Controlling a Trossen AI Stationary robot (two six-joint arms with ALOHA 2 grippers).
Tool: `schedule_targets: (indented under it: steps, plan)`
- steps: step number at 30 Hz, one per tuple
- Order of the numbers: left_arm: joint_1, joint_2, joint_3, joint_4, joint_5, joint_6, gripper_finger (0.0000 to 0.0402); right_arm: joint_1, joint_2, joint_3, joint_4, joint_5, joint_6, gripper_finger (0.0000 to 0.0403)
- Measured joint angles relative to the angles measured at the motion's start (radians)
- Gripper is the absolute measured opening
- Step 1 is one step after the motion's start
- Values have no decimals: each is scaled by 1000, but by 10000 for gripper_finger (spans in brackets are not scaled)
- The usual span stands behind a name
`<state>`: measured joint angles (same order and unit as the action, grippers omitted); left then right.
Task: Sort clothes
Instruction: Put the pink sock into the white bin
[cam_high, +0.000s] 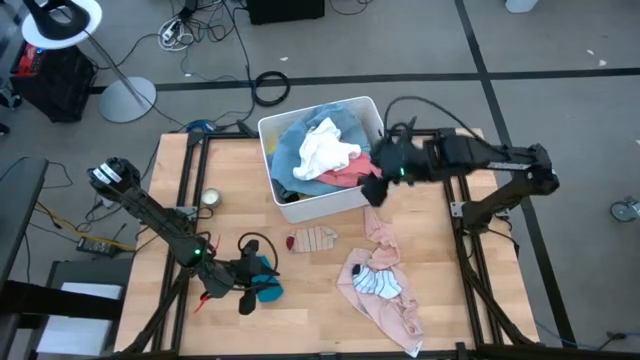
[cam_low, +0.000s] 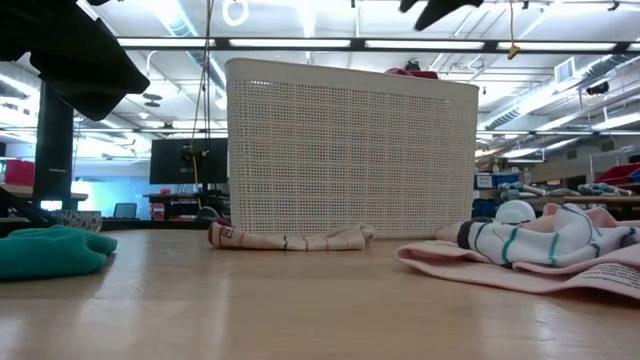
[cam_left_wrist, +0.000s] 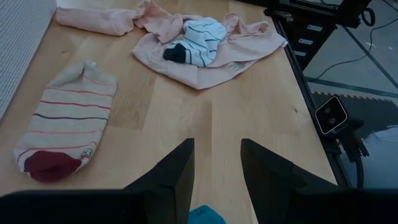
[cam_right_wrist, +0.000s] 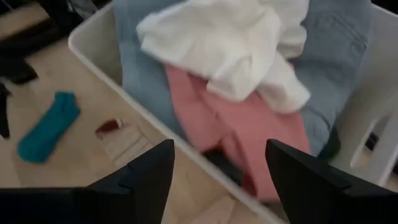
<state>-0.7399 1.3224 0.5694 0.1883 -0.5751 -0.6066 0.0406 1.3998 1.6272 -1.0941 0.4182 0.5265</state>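
The right tool (cam_right_wrist: 214, 180) hangs with fingers spread and empty over the bin's (cam_high: 345, 203) near edge, above a pink garment (cam_right_wrist: 255, 134) and white top (cam_right_wrist: 233, 46). It could pinch both layers, or catch the rim. The left tool (cam_left_wrist: 214, 174), fingers apart, hovers over a teal sock (cam_high: 266, 279). Whatever lies under the denim (cam_right_wrist: 339, 37) stays hidden.

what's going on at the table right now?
Clothes sorting, partway through. The right gripper hangs open over the edge of the white bin, which holds a white garment, a pink one and light blue denim. The left gripper is open and empty just above a teal sock. On the table lie a striped sock and a pale pink garment with a striped item on it.
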Motion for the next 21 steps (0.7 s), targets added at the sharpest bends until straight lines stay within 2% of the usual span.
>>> schedule_targets:
  steps: [5, 10, 16, 21]
  plan:
    - [0, 0, 0, 0, 0, 0, 136, 191, 5, -16, -96, 158, 156, 254]
    - [0, 0, 0, 0, 0, -2, 136, 332, -3, -151, -99, 231, 360, 245]
    - [0, 0, 0, 0, 0, -3, 136, 403, 6, -388, -48, 213, 619, 237]
    - [0, 0, 0, 0, -1, -7, 136, 405, 6, -598, 150, 147, 702, 235]
